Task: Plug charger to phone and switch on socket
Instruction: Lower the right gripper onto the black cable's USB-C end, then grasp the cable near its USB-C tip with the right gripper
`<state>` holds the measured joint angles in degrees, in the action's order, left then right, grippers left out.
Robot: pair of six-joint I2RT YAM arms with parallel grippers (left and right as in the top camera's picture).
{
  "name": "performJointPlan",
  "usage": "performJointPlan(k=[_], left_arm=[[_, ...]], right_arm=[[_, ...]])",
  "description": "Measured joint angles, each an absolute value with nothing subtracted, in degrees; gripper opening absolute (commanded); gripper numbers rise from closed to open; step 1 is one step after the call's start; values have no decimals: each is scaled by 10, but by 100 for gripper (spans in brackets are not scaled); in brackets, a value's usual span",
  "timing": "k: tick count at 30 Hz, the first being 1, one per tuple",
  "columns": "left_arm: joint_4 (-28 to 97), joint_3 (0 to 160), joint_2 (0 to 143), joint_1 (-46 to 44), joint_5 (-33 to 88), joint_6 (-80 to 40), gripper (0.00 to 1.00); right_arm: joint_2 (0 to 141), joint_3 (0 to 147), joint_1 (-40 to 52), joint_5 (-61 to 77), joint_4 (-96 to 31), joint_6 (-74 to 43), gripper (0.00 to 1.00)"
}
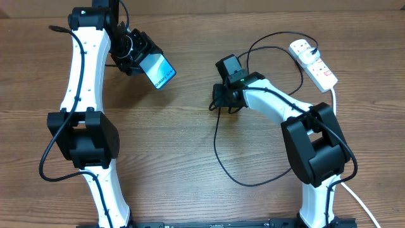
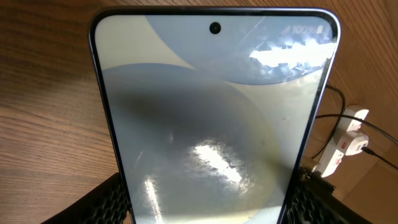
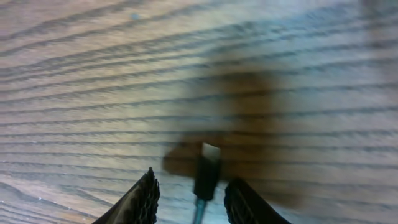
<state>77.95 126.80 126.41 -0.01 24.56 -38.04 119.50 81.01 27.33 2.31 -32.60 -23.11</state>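
Over wooden desk [image 1: 190,158]: holds phone [image 1: 159,71] clamped by its edges in left gripper [image 1: 145,61] jaws, lifted and tilted, likely to present port; brackets charger [image 3: 207,169] tip between part-open right gripper [image 3: 194,184] jaws, grip unconfirmed; socket [image 1: 313,62] far right.

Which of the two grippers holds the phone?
The left gripper: the phone with its lit screen sits between its fingers. The right gripper has only the charger's tip between its fingers.

Charger tip [image 3: 206,173] within the claw [image 3: 191,182]
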Motion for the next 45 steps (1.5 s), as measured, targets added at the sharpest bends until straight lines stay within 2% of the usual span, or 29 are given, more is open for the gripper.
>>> performJointPlan(k=[12, 17, 22, 28, 33, 39, 45], left_arm=[[780, 1268, 1264, 0, 246, -380, 4], [780, 1268, 1264, 0, 246, -382, 4], [780, 1268, 1264, 0, 246, -387, 4], [780, 1268, 1264, 0, 246, -387, 4], [780, 1268, 1264, 0, 246, -383, 4], [784, 1268, 1264, 0, 259, -321, 4], [792, 1268, 1264, 0, 266, -267, 4]], right_arm=[[1204, 810, 275, -4, -329, -225, 19], [1204, 814, 274, 1, -354, -227, 4], [1204, 816, 274, 12, -366, -241, 4], [1203, 839, 263, 31, -451, -238, 4], [1174, 854, 251, 134, -477, -154, 4], [1096, 866, 252, 333, -506, -37, 4], [1085, 870, 254, 466, -539, 36, 4]])
